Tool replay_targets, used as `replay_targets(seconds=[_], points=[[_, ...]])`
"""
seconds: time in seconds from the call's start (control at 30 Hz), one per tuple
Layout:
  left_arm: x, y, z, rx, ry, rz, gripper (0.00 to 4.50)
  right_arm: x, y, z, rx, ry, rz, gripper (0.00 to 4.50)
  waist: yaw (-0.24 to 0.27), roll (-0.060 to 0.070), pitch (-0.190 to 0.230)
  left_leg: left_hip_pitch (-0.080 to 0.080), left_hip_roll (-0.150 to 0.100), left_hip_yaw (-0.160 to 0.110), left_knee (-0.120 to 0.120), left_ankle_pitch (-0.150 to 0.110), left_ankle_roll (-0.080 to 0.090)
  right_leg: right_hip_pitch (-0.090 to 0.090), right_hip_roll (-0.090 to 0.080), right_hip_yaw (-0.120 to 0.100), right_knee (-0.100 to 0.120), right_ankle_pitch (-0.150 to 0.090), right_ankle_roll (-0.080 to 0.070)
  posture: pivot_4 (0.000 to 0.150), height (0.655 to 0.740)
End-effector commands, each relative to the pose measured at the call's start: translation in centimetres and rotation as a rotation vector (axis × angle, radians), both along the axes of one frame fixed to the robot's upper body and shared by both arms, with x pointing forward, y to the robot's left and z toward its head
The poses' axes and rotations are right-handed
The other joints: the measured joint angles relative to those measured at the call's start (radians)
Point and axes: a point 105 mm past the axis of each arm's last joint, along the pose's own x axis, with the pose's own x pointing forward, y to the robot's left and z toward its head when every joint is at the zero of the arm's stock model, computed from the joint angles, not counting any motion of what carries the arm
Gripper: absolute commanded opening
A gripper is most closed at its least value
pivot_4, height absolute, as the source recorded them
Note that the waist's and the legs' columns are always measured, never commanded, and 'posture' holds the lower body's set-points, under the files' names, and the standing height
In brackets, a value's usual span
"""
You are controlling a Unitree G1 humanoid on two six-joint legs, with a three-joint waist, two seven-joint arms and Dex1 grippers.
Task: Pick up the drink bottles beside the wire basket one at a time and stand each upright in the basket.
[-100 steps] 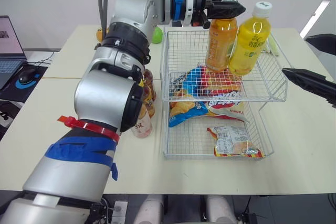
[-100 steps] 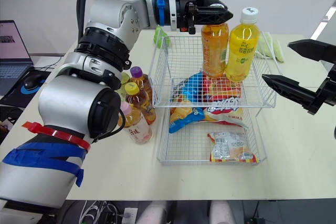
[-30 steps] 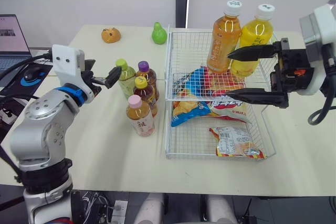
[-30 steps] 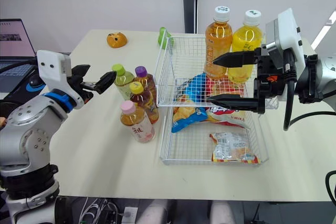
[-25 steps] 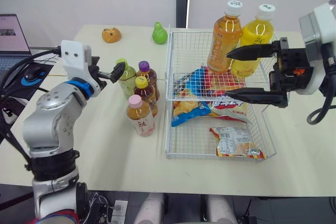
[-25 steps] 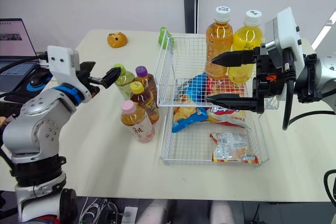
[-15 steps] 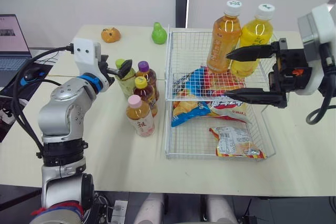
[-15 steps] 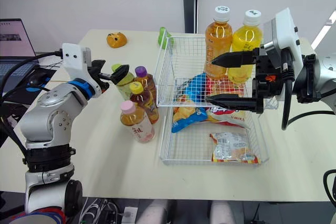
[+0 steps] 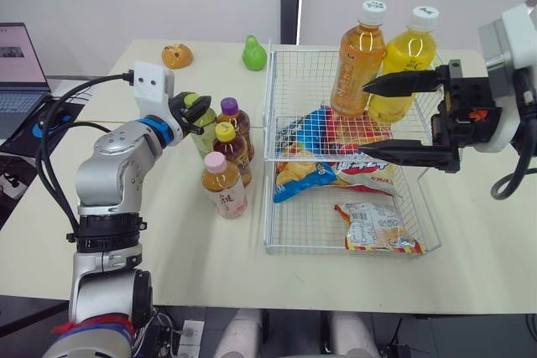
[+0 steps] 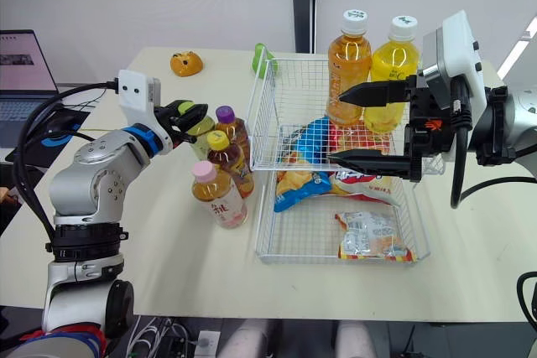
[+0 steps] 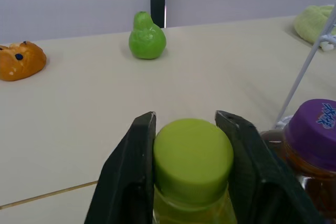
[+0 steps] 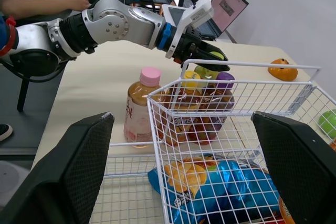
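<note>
L pincer point(image 9: 195, 110) clenched on cap of green-cap bottle point(image 11: 193, 156), which stands on worktop point(image 9: 168, 232) w/ 3 other bottles point(image 9: 226, 194), just beside wire basket point(image 9: 281, 73). R pincer point(image 9: 366, 119) spread wide, empty, at basket's upper tier; 2 upright bottles point(image 9: 357, 56) inside.

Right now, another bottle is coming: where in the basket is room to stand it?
Bare: the wire basket's far-left corner, left of the orange bottle, and its near-left corner. Crowded: snack bags across the middle; the open right gripper hangs by the right side.
</note>
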Motion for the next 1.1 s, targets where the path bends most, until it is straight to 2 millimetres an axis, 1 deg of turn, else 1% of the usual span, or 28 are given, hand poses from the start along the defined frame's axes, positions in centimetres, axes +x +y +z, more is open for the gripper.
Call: replay_targets(seconds=[0.03, 0.13, 0.23, 0.4, 0.47, 0.53, 0.7, 0.77, 0.9, 1.0, 1.1], points=[[-0.3, -0.1, 1.2, 0.010, -0.044, -0.018, 1.36, -0.7, -0.2, 1.2, 0.015, -0.064, -0.003, 4.50, 0.000, 0.000, 0.000, 0.000, 0.000, 0.000, 0.000, 0.000, 0.000, 0.000, 0.000, 0.000, 0.000, 0.000, 0.000, 0.150, 0.7400], [-0.8, 0.3, 1.7, 0.007, -0.057, -0.033, 1.36, -0.7, -0.2, 1.3, 0.019, -0.069, -0.004, 4.50, 0.000, 0.000, 0.000, 0.000, 0.000, 0.000, 0.000, 0.000, 0.000, 0.000, 0.000, 0.000, 0.000, 0.000, 0.000, 0.150, 0.7400], [-1.5, 1.5, 3.3, 0.033, -0.100, -0.048, 1.36, -0.7, -0.3, 1.4, 0.026, -0.075, -0.008, 4.50, -0.003, 0.000, 0.000, 0.000, 0.000, 0.000, 0.000, 0.000, 0.000, 0.000, 0.000, 0.000, 0.000, 0.000, 0.000, 0.150, 0.7400], [-2.9, 2.6, 7.9, 0.072, -0.167, -0.109, 1.36, -0.8, -0.8, 1.8, 0.037, -0.083, -0.025, 4.50, -0.004, 0.000, 0.001, -0.001, 0.001, 0.000, 0.000, 0.000, 0.000, -0.002, 0.001, 0.000, 0.000, 0.000, 0.000, 0.150, 0.7400], [-3.7, 2.6, 9.8, 0.107, -0.181, -0.160, 1.36, -0.8, -1.2, 2.1, 0.046, -0.095, -0.043, 4.50, -0.004, -0.001, 0.001, -0.002, 0.001, -0.001, 0.000, 0.000, 0.000, -0.002, 0.001, -0.001, 0.000, 0.000, 0.000, 0.150, 0.7400], [-4.6, 2.4, 12.2, 0.098, -0.188, -0.230, 1.36, -0.8, -1.8, 2.2, 0.043, -0.101, -0.068, 4.50, -0.002, -0.001, 0.001, -0.002, 0.000, -0.001, 0.000, 0.000, 0.000, -0.002, 0.001, -0.001, -0.001, 0.000, 0.000, 0.150, 0.7400], [-6.5, 0.7, 17.4, 0.066, -0.215, -0.453, 1.36, -1.1, -2.7, 2.0, 0.044, -0.110, -0.125, 4.50, 0.001, -0.001, 0.001, -0.003, 0.000, -0.002, 0.000, 0.000, 0.000, -0.001, 0.001, -0.002, -0.002, 0.000, 0.001, 0.150, 0.7400], [-6.6, 0.4, 18.5, 0.061, -0.219, -0.489, 1.36, -1.2, -2.8, 1.9, 0.046, -0.110, -0.137, 4.50, -0.003, -0.001, 0.001, -0.003, 0.000, -0.002, 0.000, 0.000, 0.000, -0.001, 0.001, -0.003, -0.002, 0.000, 0.001, 0.150, 0.7400], [-6.3, -2.1, 21.7, 0.087, -0.259, -0.613, 1.36, -1.4, -3.3, 1.6, 0.057, -0.114, -0.181, 4.50, -0.006, -0.002, 0.001, -0.003, 0.001, -0.002, 0.000, 0.000, -0.001, -0.001, 0.002, -0.002, 0.000, 0.000, 0.001, 0.150, 0.7400], [-6.2, -4.4, 23.3, 0.097, -0.265, -0.704, 1.36, -1.6, -3.7, 1.6, 0.062, -0.117, -0.212, 4.50, -0.009, -0.003, 0.002, -0.003, 0.000, -0.002, 0.000, 0.001, -0.001, -0.001, 0.002, -0.003, 0.000, 0.000, 0.001, 0.150, 0.7400], [-5.8, -6.6, 24.4, 0.125, -0.269, -0.768, 1.36, -2.0, -4.2, 1.7, 0.066, -0.120, -0.246, 4.50, -0.013, -0.003, 0.002, -0.004, 0.000, -0.002, 0.000, 0.000, -0.001, -0.002, 0.002, -0.003, -0.001, -0.001, 0.001, 0.150, 0.7400]])
